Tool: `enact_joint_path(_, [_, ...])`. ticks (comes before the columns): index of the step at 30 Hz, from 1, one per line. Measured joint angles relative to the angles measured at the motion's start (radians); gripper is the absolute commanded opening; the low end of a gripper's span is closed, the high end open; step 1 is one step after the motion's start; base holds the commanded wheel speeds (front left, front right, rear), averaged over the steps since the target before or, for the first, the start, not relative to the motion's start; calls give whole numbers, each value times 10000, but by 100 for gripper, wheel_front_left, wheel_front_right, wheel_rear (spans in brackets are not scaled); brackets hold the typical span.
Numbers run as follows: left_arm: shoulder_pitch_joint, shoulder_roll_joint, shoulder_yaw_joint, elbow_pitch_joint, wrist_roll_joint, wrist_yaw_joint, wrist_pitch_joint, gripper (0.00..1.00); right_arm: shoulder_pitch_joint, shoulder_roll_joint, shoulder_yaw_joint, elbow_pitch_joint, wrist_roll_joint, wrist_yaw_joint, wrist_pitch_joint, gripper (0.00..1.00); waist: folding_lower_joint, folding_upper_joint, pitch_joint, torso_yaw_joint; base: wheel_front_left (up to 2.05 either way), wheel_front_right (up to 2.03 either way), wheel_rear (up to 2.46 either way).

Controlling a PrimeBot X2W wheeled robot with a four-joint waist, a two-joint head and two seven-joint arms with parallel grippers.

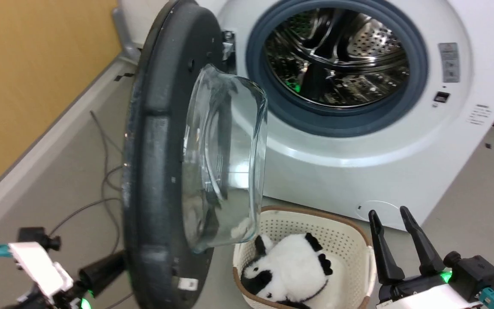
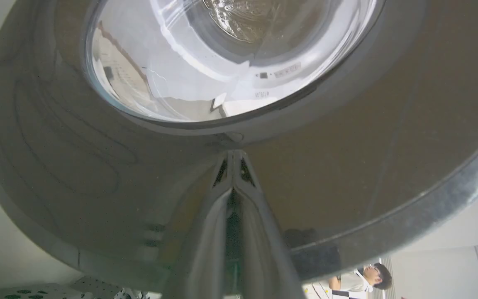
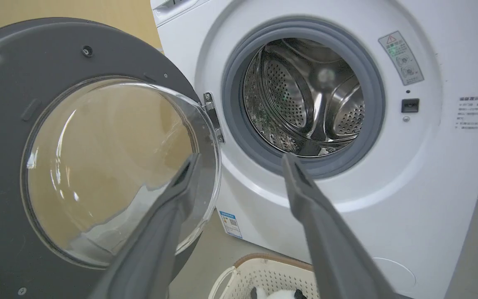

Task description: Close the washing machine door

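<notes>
Beside the yellow wall (image 1: pixel 24 77), the washing machine door (image 1: pixel 152 171) apparently touches the left end effector (image 2: pixel 234 154), pressed together.

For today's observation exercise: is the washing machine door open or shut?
Open. The door stands swung well out from the washing machine, and the steel drum shows through the uncovered opening.

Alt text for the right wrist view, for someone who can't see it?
The washing machine door stands wide open at left, its glass bowl facing the camera, beside the white washing machine and its steel drum. The open right gripper points between them.
</notes>
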Motion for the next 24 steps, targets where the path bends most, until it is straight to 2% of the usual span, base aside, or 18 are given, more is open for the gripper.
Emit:
enact_joint_path(4, [513,-393,-387,-589,-224,50,-10,0,40,8,-17,-10,-75,0,0,100,0,1,6,-420,0,0,0])
enact_joint_path(11, [1111,-556,-1411,-999,-851,-171,-552,0,34,-6,-94,-42,-96,0,0,100,0,0,108,-1337,0,0,0])
enact_joint_path(20, [1116,-614,-3266,-525,-1467,-1162,-2731,0,-152,-86,-113,-144,-104,0,0,100,0,0,510,-2816,0,0,0])
enact_joint_path(24, [752,-621,-3785,-69,-1607,-1499,-3793,0,-247,-121,-157,-228,-105,0,0,100,0,0,813,-3514,0,0,0])
